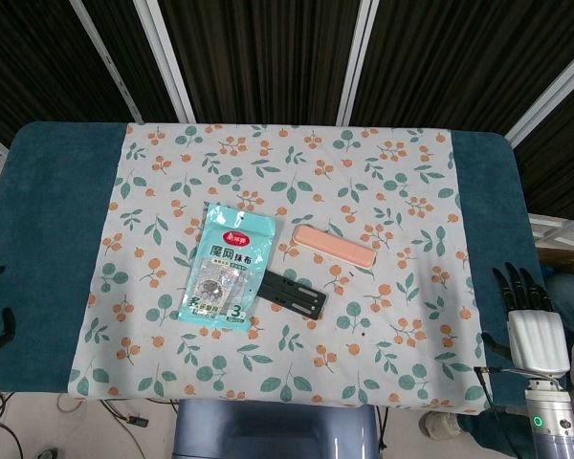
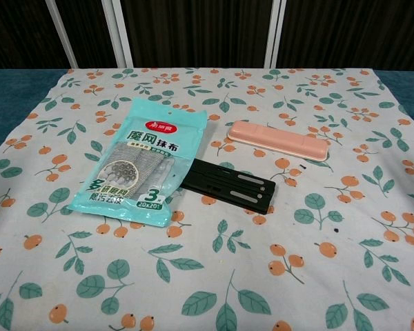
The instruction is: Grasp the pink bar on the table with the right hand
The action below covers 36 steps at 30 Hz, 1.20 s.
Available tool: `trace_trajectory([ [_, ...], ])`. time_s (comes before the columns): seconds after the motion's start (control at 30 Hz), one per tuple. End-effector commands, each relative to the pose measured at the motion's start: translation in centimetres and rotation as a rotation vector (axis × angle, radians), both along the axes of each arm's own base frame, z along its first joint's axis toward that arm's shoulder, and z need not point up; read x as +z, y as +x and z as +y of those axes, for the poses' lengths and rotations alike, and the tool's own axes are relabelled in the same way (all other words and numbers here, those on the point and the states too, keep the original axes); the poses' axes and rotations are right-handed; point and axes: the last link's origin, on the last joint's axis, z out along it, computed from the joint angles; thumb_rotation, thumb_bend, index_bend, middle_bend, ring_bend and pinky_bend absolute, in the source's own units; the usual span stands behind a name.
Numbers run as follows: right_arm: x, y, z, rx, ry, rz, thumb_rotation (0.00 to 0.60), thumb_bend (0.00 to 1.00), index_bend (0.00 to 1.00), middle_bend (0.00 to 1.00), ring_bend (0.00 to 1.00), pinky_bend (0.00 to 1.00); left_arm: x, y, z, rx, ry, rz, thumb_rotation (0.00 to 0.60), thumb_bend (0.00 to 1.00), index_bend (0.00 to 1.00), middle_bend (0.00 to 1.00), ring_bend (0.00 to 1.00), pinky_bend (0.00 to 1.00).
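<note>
Starting the reach, I keep my right hand open and empty at the table's right edge, well apart from the pink bar.

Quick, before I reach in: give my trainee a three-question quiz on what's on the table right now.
1. True or false: the right hand already holds the pink bar.
2. What partly covers the black plate? A) teal packet B) pink bar
3. Fill in: both lie on the ____-print tablecloth.

Key: 1 false, it sits apart at the table's right edge; 2 A; 3 fruit-and-leaf.
</note>
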Motion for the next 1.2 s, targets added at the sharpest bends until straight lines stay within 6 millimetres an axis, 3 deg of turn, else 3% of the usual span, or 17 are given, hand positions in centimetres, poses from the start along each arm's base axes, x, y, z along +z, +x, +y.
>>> trace_trajectory([
  [0.03,0.0,0.0,0.0,-0.001,0.002,-0.009,0.6,0.13,0.03,0.01,0.02,0.19,0.0,0.0,0.0,-0.007,0.003,0.002,0.6,0.56,0.13,0.0,0.01,0.0],
  [0.6,0.0,0.0,-0.1,-0.024,0.022,-0.102,0.6,0.13,0.02,0.07,0.02,0.19,-0.1,-0.1,-0.1,0.006,0.007,-0.006,0.6,0.56,0.12,0.0,0.0,0.0],
  [0.87,-0.6,0.1,-1.0,0.023,0.028,-0.231,0.6,0.13,0.05,0.14,0.1,0.19,-0.3,0.2,-0.2,-0.009,0.001,0.001,0.6,0.56,0.12,0.0,0.0,0.0],
  [1.03,-0.7,-0.2,-3.6,-0.004,0.093,-0.196,0.6,0.14,0.06,0.13,0.1,0.19,-0.4,0.2,-0.3,-0.013,-0.003,-0.003,0.6,0.56,0.12,0.0,0.0,0.0],
  [1.2,-1.3,1.9,-8.3,-0.03,0.183,-0.208,0.6,0.17,0.06,0.13,0.1,0.19,-0.3,0.1,-0.3,-0.004,-0.003,-0.017,0.6,0.56,0.12,0.0,0.0,0.0],
])
